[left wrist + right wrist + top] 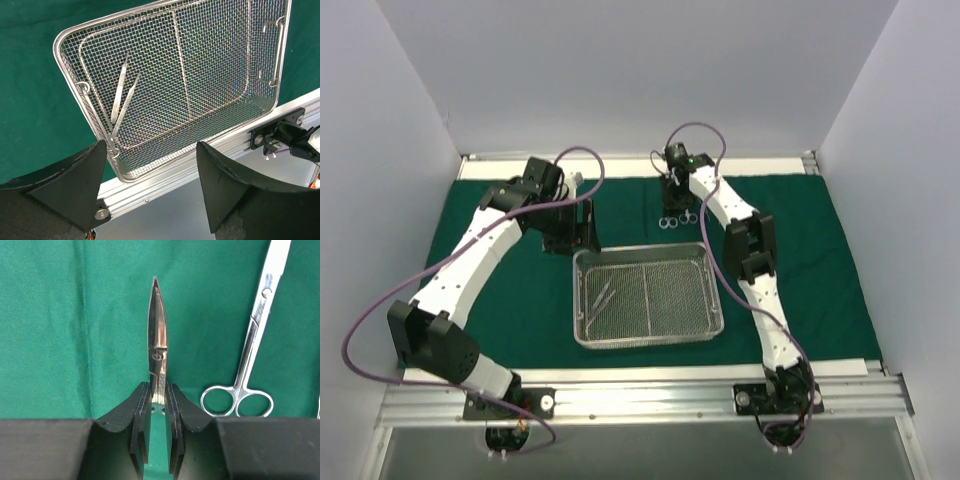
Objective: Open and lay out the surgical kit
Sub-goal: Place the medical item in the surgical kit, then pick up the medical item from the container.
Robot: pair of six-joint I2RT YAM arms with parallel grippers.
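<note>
A dark green cloth (520, 300) lies spread over the table. The silver wire-mesh tray (712, 330) sits on it in the middle, with two steel scalpel handles in its left half. My left gripper (580, 232) hovers just beyond the tray's far-left corner. In the left wrist view it (151, 145) is open and empty, looking down on the tray (65, 45) and scalpel handles. My right gripper (158, 387) is shut on a pair of scissors (157, 325), held edge-on with the tip pointing away over the cloth. A second pair of scissors (250, 355) lies flat just to its right.
An aluminium rail (640, 395) runs along the near edge, carrying both arm bases. White walls enclose the table on the left, back and right. Scissor rings (678, 220) lie on the cloth behind the tray near my right gripper (676, 200).
</note>
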